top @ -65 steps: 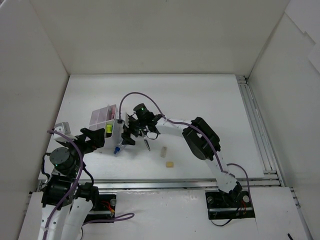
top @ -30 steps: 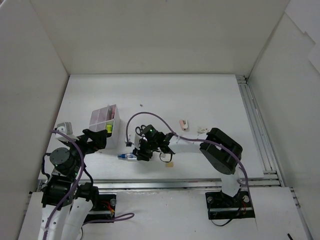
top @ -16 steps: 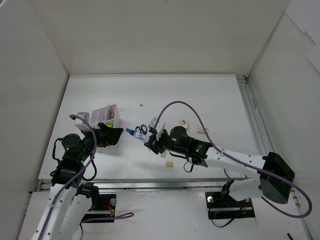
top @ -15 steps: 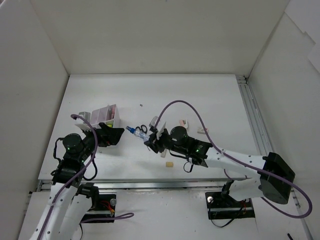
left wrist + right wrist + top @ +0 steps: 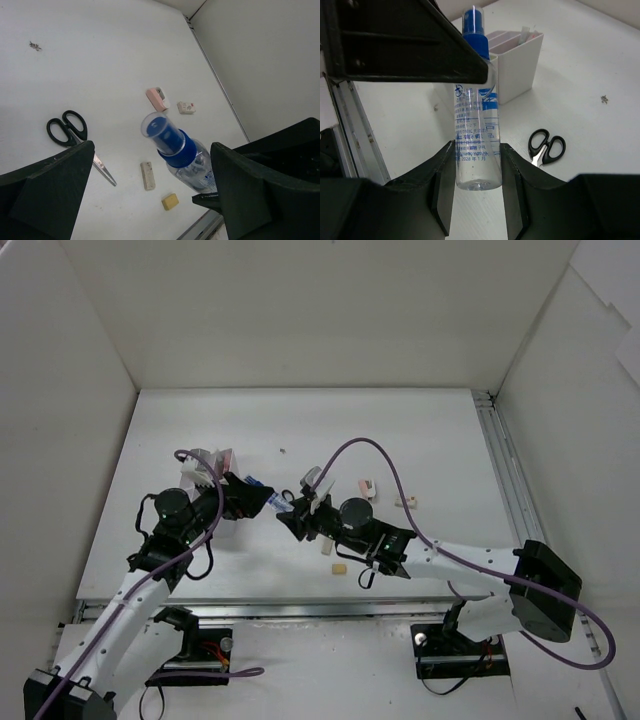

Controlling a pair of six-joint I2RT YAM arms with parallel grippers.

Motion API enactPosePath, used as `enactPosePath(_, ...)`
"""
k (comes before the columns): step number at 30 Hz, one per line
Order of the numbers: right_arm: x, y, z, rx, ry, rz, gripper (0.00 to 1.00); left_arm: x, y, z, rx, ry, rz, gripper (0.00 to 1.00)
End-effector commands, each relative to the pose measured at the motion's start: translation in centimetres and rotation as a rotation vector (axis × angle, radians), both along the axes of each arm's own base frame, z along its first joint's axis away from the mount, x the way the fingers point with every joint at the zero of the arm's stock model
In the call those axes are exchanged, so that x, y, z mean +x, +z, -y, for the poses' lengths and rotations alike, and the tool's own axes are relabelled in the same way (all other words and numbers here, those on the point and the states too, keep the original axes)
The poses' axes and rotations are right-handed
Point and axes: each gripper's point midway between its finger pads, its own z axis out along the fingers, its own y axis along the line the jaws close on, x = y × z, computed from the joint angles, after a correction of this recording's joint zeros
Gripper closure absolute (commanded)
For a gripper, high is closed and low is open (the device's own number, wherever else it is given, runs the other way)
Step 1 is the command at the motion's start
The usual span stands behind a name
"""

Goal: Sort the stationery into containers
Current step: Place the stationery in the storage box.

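Note:
A clear spray bottle (image 5: 475,135) with a blue cap is clamped by its base in my right gripper (image 5: 477,170), held above the table. My left gripper (image 5: 152,146) stands open with its fingers on either side of the bottle's capped end (image 5: 172,145), not touching it. In the top view the two grippers meet beside the white divided container (image 5: 205,468), which my left arm partly hides. On the table lie black scissors (image 5: 70,132), a pink-white correction tape (image 5: 157,98), a white eraser (image 5: 147,175) and a yellowish eraser (image 5: 170,201).
A small white item (image 5: 186,107) lies next to the correction tape. The container (image 5: 515,60) stands just behind the bottle in the right wrist view, with the scissors (image 5: 547,146) to its right. White walls enclose the table; a rail (image 5: 510,490) runs along its right side.
My left arm has swung right from beside the container until its open fingers flank the bottle's cap. The right gripper has taken the bottle and lifted it, moving slightly right.

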Motion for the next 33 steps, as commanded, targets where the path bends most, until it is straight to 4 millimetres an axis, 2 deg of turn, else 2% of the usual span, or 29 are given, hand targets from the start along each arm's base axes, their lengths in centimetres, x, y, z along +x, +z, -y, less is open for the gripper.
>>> enactPosePath(1,0.2,7.7,-0.8,0.232,-0.015,0.125,1.0,0.6,4.7,1.1,-0.054,-0.037,0.149,0.08)
enactPosePath(4,0.2,8.3,-0.6,0.246,-0.02,0.148,1.0,0.5,4.9,1.5,-0.056,-0.053,0.163,0.25)
enactPosePath(5,0.2,8.4,-0.8,0.246,-0.019,0.15,1.0,0.4,5.2,1.6,-0.061,-0.063,0.178,0.36)
enactPosePath(8,0.5,8.0,-1.3,0.227,-0.017,0.156,1.0,0.1,5.5,2.3,-0.072,-0.11,0.196,0.55)
enactPosePath(10,1.2,7.4,-1.4,0.21,-0.049,0.154,1.0,-0.5,6.2,3.1,-0.085,-0.164,0.216,0.62)
enactPosePath(13,1.8,7.5,-1.7,0.202,-0.068,0.164,1.0,-1.3,6.4,3.9,-0.1,-0.224,0.223,0.84)
enactPosePath(14,1.9,7.8,-1.7,0.21,-0.076,0.166,1.0,-1.3,6.4,3.9,-0.102,-0.223,0.222,0.97)
enactPosePath(15,2.1,7.7,-1.7,0.205,-0.08,0.168,1.0,-1.3,6.6,3.8,-0.1,-0.218,0.228,1.0)
enactPosePath(17,2.5,7.8,-1.4,0.206,-0.11,0.169,0.92,-1.2,6.7,3.5,-0.092,-0.195,0.231,1.0)
enactPosePath(18,2.5,7.9,-1.2,0.205,-0.116,0.174,0.83,-1.1,7.1,3.3,-0.087,-0.183,0.24,1.0)
enactPosePath(20,2.5,8.2,-0.8,0.211,-0.133,0.177,0.71,-0.7,7.4,2.5,-0.057,-0.126,0.26,1.0)
enactPosePath(21,2.5,8.5,-0.7,0.219,-0.135,0.179,0.46,-0.4,8.1,2.0,-0.045,-0.093,0.277,1.0)
enactPosePath(23,2.7,8.7,0.0,0.227,-0.164,0.176,0.14,0.5,8.2,0.2,0.019,0.02,0.287,1.0)
enactPosePath(24,2.7,8.7,0.3,0.229,-0.17,0.176,0.02,0.8,9.4,-0.7,0.04,0.068,0.317,1.0)
enactPosePath(25,2.6,8.7,0.8,0.23,-0.184,0.176,0.02,1.2,9.1,-1.6,0.078,0.12,0.303,1.0)
enactPosePath(26,2.9,8.6,1.4,0.236,-0.21,0.166,0.02,2.2,9.3,-3.4,0.139,0.22,0.318,1.0)
enactPosePath(27,3.1,8.5,1.9,0.238,-0.227,0.162,0.02,2.7,10.4,-4.7,0.168,0.285,0.332,1.0)
enactPosePath(30,3.2,7.8,3.9,0.239,-0.297,0.151,0.02,5.0,10.2,-10.0,0.297,0.521,0.301,1.0)
enactPosePath(32,3.5,7.1,5.9,0.253,-0.365,0.128,0.02,6.1,10.5,-11.8,0.333,0.583,0.298,1.0)
enactPosePath(33,3.7,7.0,6.6,0.266,-0.39,0.114,0.02,7.3,10.3,-13.5,0.366,0.623,0.282,1.0)
